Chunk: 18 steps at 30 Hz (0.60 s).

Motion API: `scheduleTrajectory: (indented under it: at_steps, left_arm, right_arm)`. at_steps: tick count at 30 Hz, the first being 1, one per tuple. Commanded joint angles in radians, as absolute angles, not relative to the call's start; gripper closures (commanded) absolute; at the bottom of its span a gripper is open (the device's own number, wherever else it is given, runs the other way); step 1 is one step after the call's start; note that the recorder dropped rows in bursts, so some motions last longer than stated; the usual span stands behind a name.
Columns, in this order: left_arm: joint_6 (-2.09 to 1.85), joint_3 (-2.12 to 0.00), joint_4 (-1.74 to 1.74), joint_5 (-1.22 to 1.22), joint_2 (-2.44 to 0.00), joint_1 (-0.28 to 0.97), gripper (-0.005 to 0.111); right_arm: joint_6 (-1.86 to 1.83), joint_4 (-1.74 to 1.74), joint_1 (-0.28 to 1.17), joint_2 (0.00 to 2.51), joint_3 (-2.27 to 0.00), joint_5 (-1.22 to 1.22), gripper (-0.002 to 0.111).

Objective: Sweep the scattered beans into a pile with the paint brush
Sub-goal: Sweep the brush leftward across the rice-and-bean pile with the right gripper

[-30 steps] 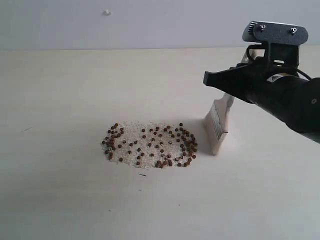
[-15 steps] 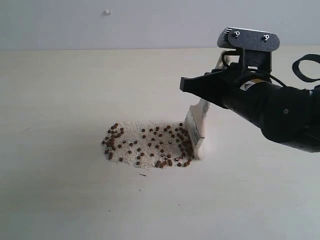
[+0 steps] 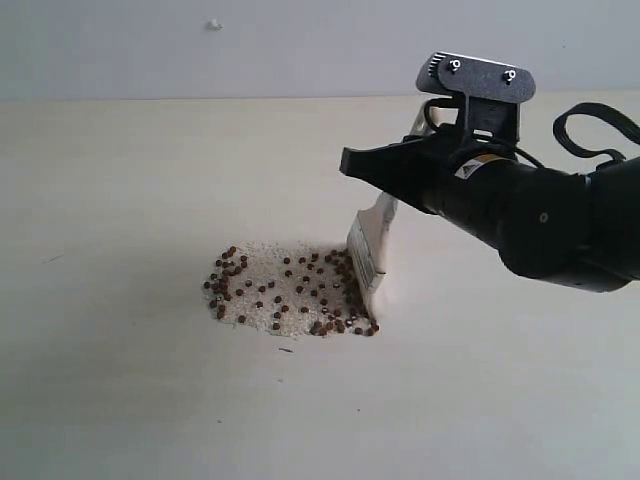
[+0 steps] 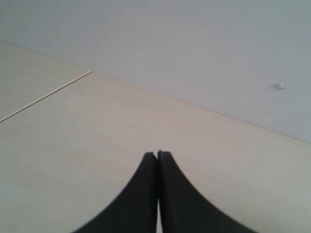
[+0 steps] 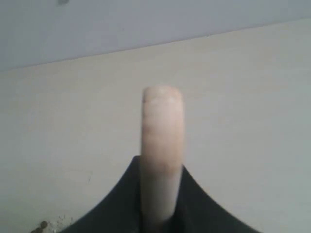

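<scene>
Against the beans (image 3: pixel 288 291), the paint brush (image 3: pixel 366 252)

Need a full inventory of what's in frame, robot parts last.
beans: dozens, reddish-brown, scattered in a patch on the table in front of the brush
grains: many, white, fine, mixed in among the beans
brush: one, pale wooden handle, silver ferrule, off-white bristles, bristles down at the right edge of the bean patch
table: one, light beige, under everything
wall: one, pale grey, behind the table
speck: one, white, on the wall
right end effector: one, black, shut on the brush handle, above the patch's right edge
left end effector: one, black, shut, empty, seen only in the left wrist view
</scene>
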<state>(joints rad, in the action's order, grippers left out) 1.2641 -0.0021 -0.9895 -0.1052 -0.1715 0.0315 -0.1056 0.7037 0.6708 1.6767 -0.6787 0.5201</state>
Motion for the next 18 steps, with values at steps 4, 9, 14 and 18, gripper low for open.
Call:
scheduleTrajectory:
  at_steps: [4,9,14,18]
  left_arm:
    - [1.258,0.0,-0.982,-0.111,-0.164,0.03,0.107]
    - [1.256,0.0,-0.982,-0.111,-0.164,0.03,0.107]
    - [1.256,0.0,-0.982,-0.111,-0.164,0.03,0.107]
    - [1.256,0.0,-0.982,-0.111,-0.164,0.03,0.107]
  right_arm:
    - [-0.076,0.654,0.674,1.68,-0.686,0.514,0.108]
    - [-0.098,0.652,0.674,1.652,-0.686,0.525,0.108]
    - [-0.17,0.684,0.674,1.611,-0.686,0.52,0.108]
    - [-0.258,0.751,0.674,1.588,-0.686,0.512,0.108]
